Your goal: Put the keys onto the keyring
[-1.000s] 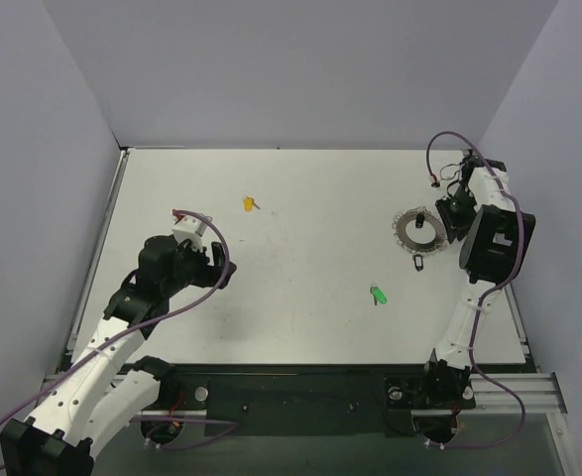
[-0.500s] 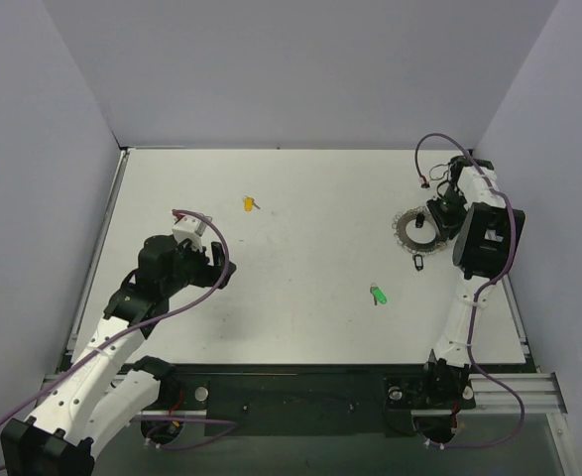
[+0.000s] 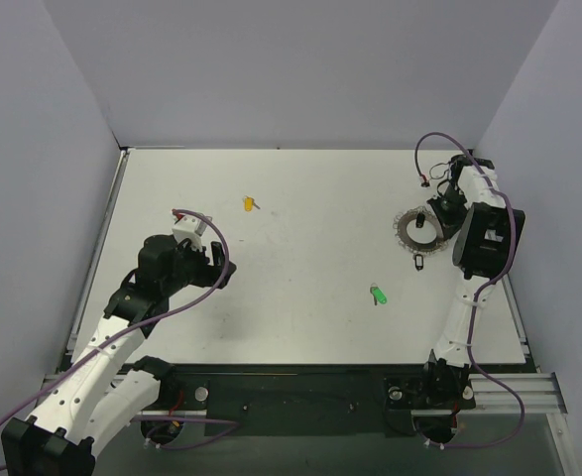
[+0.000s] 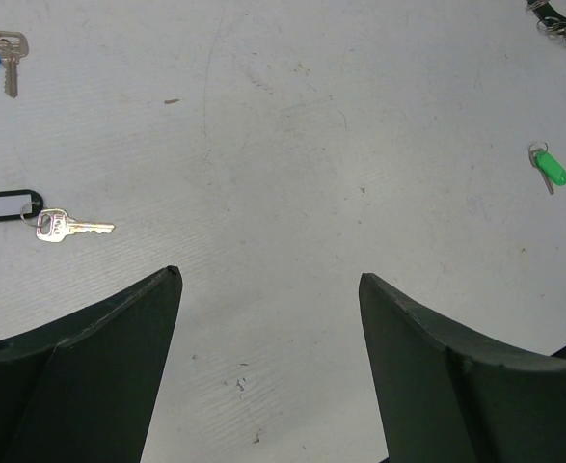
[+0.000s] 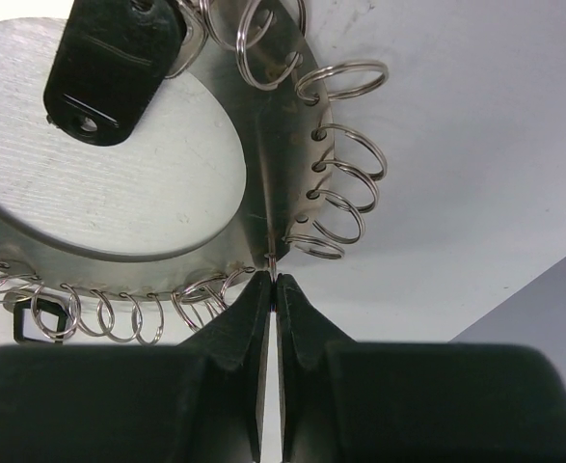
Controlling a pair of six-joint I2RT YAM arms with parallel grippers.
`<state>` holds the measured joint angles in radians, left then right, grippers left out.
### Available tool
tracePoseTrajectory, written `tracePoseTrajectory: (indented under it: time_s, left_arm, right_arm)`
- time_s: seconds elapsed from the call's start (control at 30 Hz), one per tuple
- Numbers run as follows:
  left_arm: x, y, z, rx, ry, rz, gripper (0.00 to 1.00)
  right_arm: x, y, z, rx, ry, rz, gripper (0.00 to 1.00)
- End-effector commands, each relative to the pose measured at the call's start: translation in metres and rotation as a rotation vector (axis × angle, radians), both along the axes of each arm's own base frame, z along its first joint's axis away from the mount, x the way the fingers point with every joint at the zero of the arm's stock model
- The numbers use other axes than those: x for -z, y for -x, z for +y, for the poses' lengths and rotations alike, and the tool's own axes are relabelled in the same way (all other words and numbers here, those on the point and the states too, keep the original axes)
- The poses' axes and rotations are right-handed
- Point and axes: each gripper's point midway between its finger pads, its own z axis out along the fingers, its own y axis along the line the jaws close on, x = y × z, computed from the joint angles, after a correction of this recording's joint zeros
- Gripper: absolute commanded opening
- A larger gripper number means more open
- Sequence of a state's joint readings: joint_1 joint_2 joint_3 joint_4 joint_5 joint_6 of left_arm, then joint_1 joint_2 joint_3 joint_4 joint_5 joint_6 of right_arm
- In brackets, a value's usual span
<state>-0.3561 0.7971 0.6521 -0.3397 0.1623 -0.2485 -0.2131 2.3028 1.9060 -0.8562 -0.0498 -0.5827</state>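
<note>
White table point(image 3: 300, 248) between lilac walls point(image 3: 300, 69): left gripper point(image 4: 268, 275) apart, right gripper point(image 5: 271, 282) clamped on keyring point(image 5: 281, 164).

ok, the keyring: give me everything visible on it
The keyring is a wide, flat hoop of dull silvery metal. Its outer edge is punched with holes, each carrying a small wire split loop. A black plastic tag hangs from one loop, and a smaller black tag trails off its near side. It sits at the right side of the table. The right end effector is shut on its rim, the band edge-on between the fingertips. Whether it lies flat or tipped is unclear.
</note>
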Motion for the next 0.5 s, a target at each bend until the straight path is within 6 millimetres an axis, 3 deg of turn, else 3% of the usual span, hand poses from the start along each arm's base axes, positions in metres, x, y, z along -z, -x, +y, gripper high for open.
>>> tracePoseTrajectory:
  time_s: [0.0,0.2,0.47]
  left_arm:
    - [-0.015,-0.007,-0.003,0.014,0.019,-0.060,0.84]
    - [-0.016,-0.007,-0.003,0.015,0.023,-0.064,0.84]
    - [-0.019,-0.007,-0.003,0.020,0.031,-0.083,0.84]
  right_arm:
    - [-0.019,0.005,0.001,-0.020,0.004,0.001,0.00]
    - [-0.048,-0.007,0.004,0.041,-0.035,-0.114,0.00]
    - [-0.107,-0.025,0.015,0.139,-0.090,-0.321,0.00]
